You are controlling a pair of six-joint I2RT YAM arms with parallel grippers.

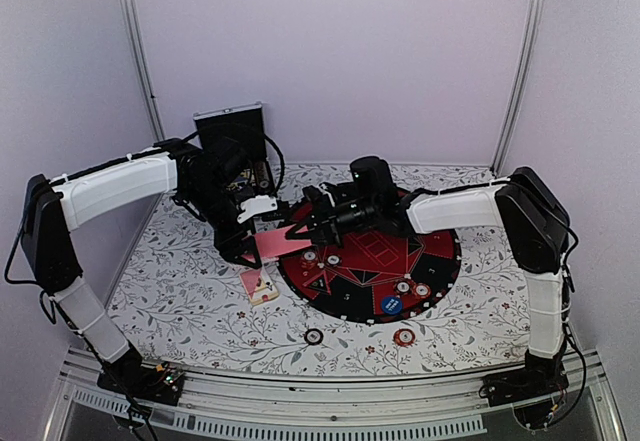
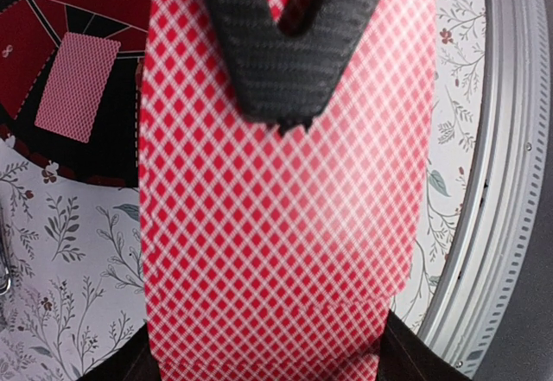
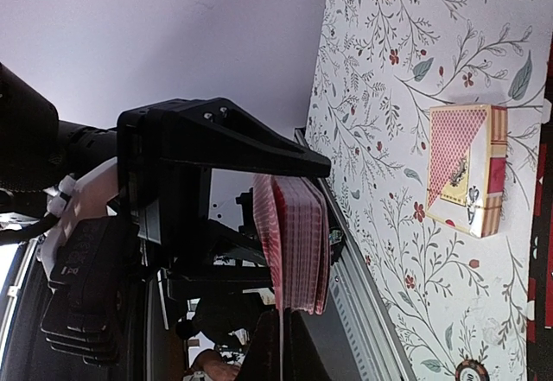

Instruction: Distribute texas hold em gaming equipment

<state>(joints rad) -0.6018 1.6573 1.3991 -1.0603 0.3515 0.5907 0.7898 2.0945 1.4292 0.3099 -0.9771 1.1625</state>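
My left gripper (image 1: 262,231) is shut on the pink-red-backed deck (image 1: 277,242) and holds it above the left edge of the mat. In the left wrist view the deck (image 2: 276,225) fills the frame. My right gripper (image 1: 297,231) meets the deck from the right. Its fingers (image 2: 276,53) are shut on the top card, which is peeled a little off the deck (image 3: 298,243) and runs as a thin edge between the right gripper (image 3: 281,346) fingertips. One single card (image 2: 78,87) lies face down on the mat. Striped chips (image 1: 310,256) (image 1: 402,286) lie on the mat.
The round black-and-red mat (image 1: 450,261) lies mid-table. A card box (image 1: 258,286) lies on the table left of it, also in the right wrist view (image 3: 467,169). Two chips (image 1: 313,336) (image 1: 403,337) lie near the front. A blue chip (image 1: 390,304) lies on the mat. The black case (image 1: 230,126) stands at the back.
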